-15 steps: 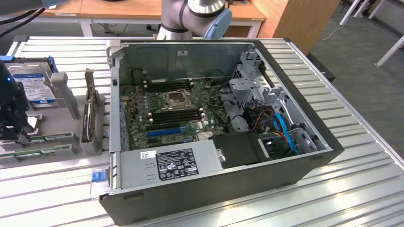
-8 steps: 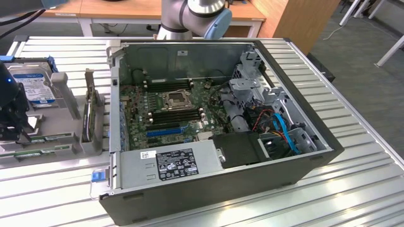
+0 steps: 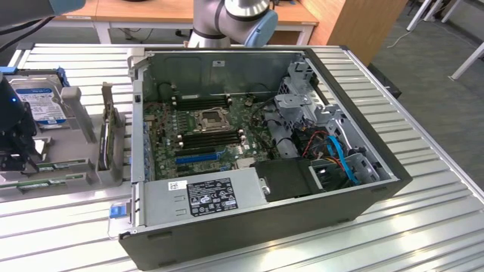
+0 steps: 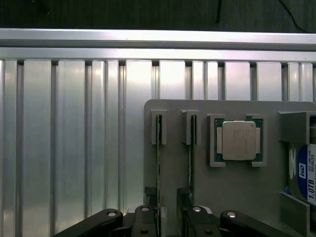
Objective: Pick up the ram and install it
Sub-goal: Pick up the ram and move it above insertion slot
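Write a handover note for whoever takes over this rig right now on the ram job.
Gripper: open, holding nothing, over the gray tray, fingertips by the sticks' ends.
Ram: one ram stick and a second ram stick stand on edge in the tray's holders, beside the CPU.
Done: the approach; nothing is picked.
Left: the pick-up and the install. The memory slots in the open case look unfilled.
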Controlling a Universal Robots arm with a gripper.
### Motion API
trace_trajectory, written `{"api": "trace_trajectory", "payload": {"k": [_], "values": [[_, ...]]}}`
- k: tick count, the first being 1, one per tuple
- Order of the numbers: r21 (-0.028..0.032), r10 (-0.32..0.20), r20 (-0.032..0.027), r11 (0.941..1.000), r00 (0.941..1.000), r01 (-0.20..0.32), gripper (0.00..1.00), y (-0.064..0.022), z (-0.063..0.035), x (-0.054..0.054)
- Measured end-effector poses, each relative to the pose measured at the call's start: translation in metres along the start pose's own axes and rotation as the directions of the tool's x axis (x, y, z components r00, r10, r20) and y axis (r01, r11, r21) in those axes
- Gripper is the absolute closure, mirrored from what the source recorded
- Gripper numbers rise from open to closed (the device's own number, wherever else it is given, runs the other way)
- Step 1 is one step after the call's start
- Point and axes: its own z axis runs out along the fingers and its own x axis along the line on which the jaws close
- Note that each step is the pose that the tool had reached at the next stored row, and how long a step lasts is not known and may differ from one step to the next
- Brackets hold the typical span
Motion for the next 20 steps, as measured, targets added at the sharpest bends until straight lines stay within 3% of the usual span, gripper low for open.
{"api": "trace_trajectory", "payload": {"k": [20], "values": [[0.0000, 0.000, 0.0000, 1.0000, 1.0000, 0.000, 0.70, -0.0004, 0.0150, 0.000]]}}
